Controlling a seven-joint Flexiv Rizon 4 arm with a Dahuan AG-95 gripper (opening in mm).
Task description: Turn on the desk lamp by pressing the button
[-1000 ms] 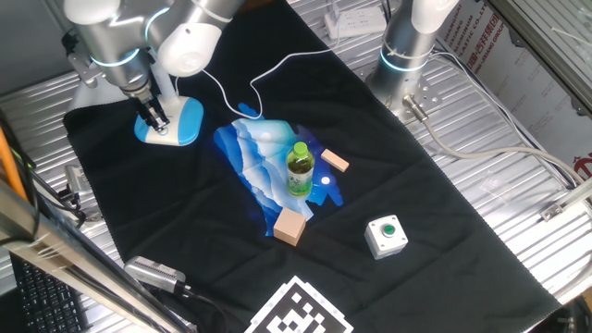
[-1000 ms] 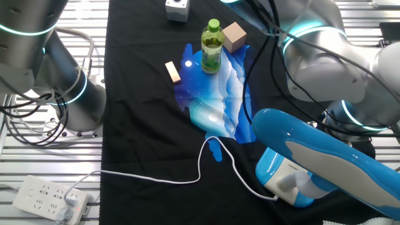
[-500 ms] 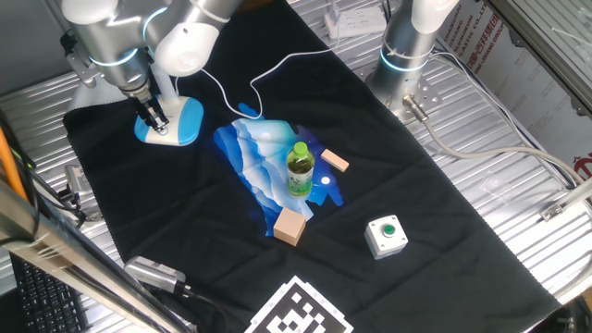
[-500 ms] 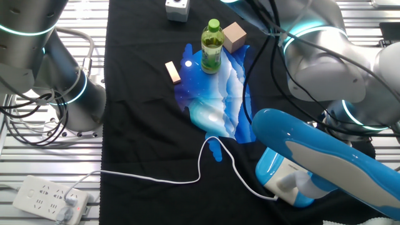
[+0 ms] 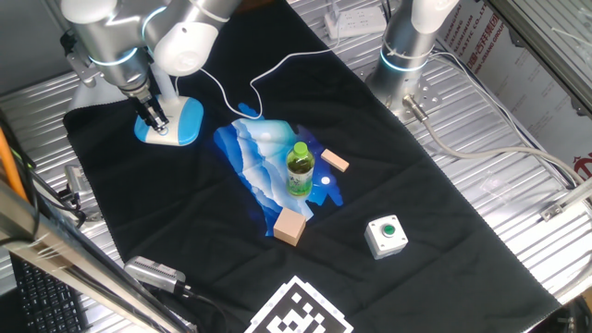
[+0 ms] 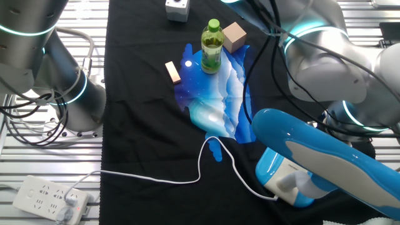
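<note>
The desk lamp stands at the back left of the black cloth; its light-blue base (image 5: 183, 121) with a white top shows in one fixed view. In the other fixed view the base (image 6: 279, 177) sits at the bottom right, under the lamp's large blue and white head (image 6: 325, 156). My gripper (image 5: 154, 120) points down with its dark fingertips on or just above the left part of the base's white top. The fingers are closed. In the other fixed view the lamp head hides the gripper.
A green bottle (image 5: 299, 169) stands on a blue and white cloth (image 5: 264, 157), with two wooden blocks (image 5: 289, 227) (image 5: 335, 163) beside it. A white box with a green button (image 5: 386, 235) sits front right. The lamp's white cord (image 6: 187, 178) runs to a power strip (image 6: 47, 200). A second arm's base (image 5: 407, 55) stands at the back.
</note>
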